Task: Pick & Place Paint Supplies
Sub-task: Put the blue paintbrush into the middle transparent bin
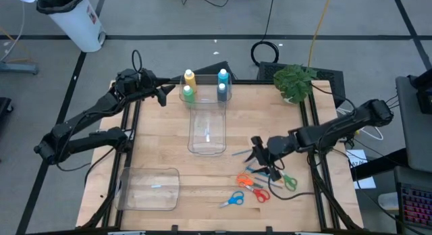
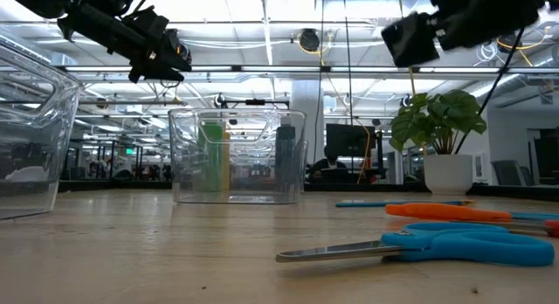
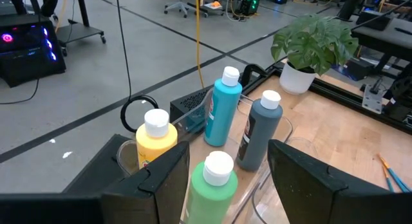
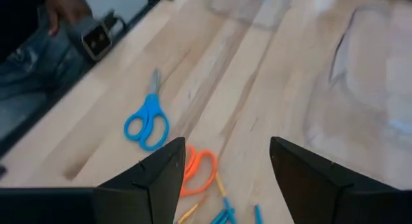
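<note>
High view first, going left to right: left gripper (image 1: 164, 94) hangs at the table's far left edge just beside the bottles, jaws apart with nothing between them. All 4 white-capped bottles stand upright in the far clear bin (image 1: 206, 130): yellow bottle (image 1: 190, 77), green bottle (image 1: 187, 94), light blue bottle (image 1: 223, 76), grey-blue bottle (image 1: 221, 90). Labels on them are too small to read from any view. A 2nd clear bin (image 1: 148, 189) sits empty-looking near the front left. The right gripper (image 1: 260, 156) hovers over the brushes (image 1: 258, 170), fingers spread and not holding anything. The brushes lie flat on the wood beside the scissors (image 1: 245, 189), long axes running roughly left to right, slightly slanted.
</note>
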You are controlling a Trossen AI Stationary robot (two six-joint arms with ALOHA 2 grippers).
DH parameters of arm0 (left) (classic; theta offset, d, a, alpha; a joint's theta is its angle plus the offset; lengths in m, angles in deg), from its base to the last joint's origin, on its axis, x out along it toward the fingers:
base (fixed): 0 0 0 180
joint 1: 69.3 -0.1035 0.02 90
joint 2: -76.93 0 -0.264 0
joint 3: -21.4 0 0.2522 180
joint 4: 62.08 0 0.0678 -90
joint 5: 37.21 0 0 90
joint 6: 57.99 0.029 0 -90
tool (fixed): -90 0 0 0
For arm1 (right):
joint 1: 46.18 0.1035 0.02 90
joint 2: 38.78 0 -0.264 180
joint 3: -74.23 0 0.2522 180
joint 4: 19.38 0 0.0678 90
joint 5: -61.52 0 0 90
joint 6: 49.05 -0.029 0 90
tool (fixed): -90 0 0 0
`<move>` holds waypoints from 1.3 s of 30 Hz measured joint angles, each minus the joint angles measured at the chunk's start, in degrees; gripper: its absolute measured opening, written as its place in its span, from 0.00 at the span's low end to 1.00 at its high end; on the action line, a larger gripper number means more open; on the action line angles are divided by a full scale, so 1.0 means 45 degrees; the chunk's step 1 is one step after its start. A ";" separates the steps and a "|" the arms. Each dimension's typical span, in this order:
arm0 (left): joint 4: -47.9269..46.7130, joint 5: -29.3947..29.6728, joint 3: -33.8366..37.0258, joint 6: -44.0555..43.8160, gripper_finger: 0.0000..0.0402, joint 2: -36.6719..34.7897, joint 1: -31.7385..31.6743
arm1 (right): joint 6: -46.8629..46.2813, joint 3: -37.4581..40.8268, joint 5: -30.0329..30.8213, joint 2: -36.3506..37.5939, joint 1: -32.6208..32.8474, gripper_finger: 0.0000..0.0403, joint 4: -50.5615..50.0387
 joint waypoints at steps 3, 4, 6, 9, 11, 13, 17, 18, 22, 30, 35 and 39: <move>0.0000 0.0000 0.0000 -0.0003 0.53 0.0000 -0.0005 | -0.0247 0.0772 -0.0003 0.0000 0.0053 0.52 0.0593; 0.0000 0.0000 0.0000 -0.0003 0.53 0.0000 0.0000 | -0.0263 0.1019 -0.0003 0.0000 0.0053 0.52 0.0797; 0.0000 0.0000 0.0000 -0.0002 0.53 0.0000 -0.0003 | -0.0284 0.1567 0.0002 0.0000 0.0049 0.51 0.1239; 0.0000 0.0000 0.0000 0.0001 0.53 0.0000 -0.0003 | -0.0179 0.2480 0.0034 -0.0005 0.0039 0.50 0.2188; 0.0000 0.0000 0.0000 -0.0001 0.53 0.0000 -0.0001 | -0.0015 0.3059 0.0046 -0.0005 0.0039 0.49 0.2984; 0.0000 0.0000 0.0000 -0.0004 0.53 0.0000 -0.0005 | 0.0071 0.3541 0.0048 -0.0005 0.0039 0.49 0.3580; 0.0000 0.0000 0.0000 0.0001 0.53 0.0000 -0.0005 | 0.0607 0.3890 0.0353 -0.0150 0.0039 0.47 0.4127; 0.0000 0.0000 -0.0001 -0.0003 0.53 0.0000 0.0000 | 0.0742 0.3889 0.0505 -0.0203 0.0039 0.47 0.4176; 0.0000 0.0000 -0.0003 0.0001 0.53 0.0000 0.0000 | 0.0806 0.3688 0.0663 -0.0726 -0.0166 0.45 0.4143; 0.0000 0.0000 -0.0004 -0.0001 0.53 0.0002 -0.0002 | 0.0809 0.3613 0.0677 -0.2684 -0.0643 0.42 0.4113; 0.0000 0.0000 -0.0005 0.0001 0.53 0.0000 0.0000 | 0.0838 0.3594 0.0616 -0.3500 -0.0851 0.39 0.4248; 0.0000 0.0000 -0.0005 0.0001 0.53 0.0003 0.0000 | 0.0838 0.3579 0.0590 -0.3600 -0.1009 0.35 0.4191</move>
